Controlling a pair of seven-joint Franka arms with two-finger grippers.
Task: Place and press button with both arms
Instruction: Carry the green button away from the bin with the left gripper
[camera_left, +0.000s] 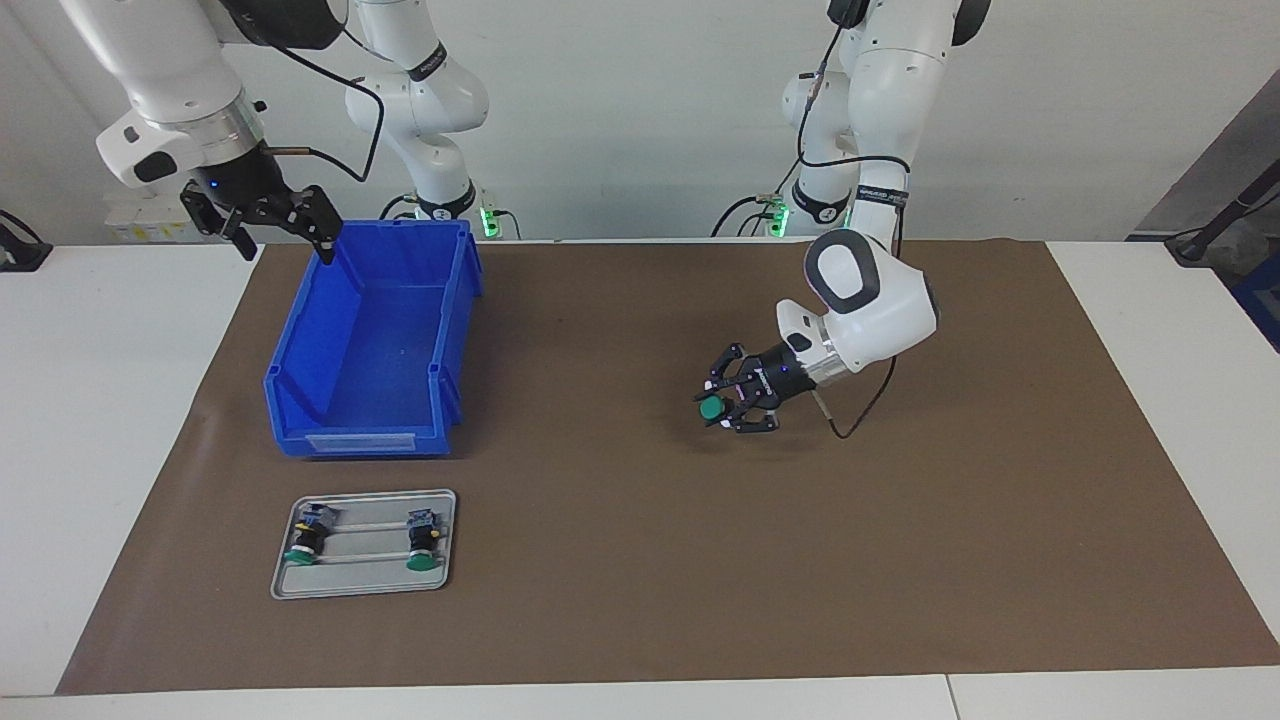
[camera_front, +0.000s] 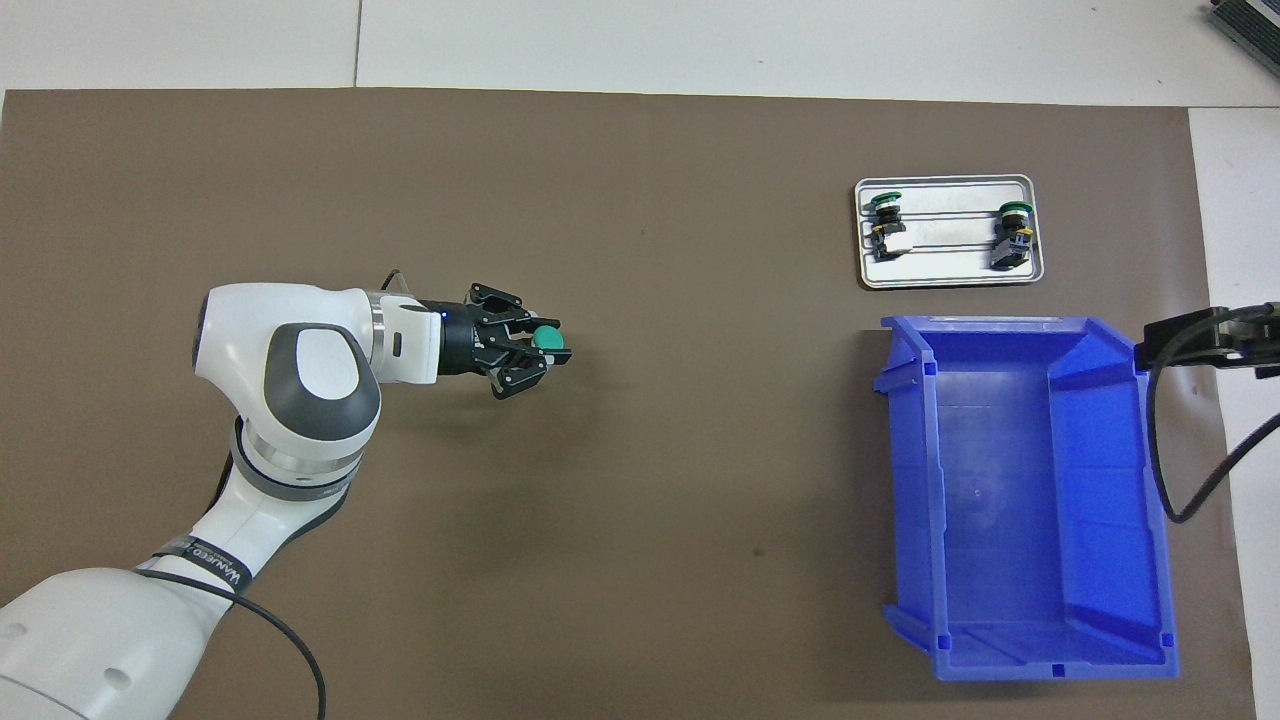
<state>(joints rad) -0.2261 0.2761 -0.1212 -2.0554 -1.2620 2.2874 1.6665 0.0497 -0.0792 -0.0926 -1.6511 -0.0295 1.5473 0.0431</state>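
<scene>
A white worktop (camera_left: 100, 420) carried a large brown mat (camera_left: 700, 560) that covered most of it. A plain white wall (camera_left: 620, 110) rose at the robots' end, and a grey floor (camera_left: 1215, 170) showed past the left arm's end.

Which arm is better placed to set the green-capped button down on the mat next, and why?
The left. Its gripper is already shut on the button over the bare brown mat. The right gripper waits open and empty, raised near the blue bin's end by the metal tray.
</scene>
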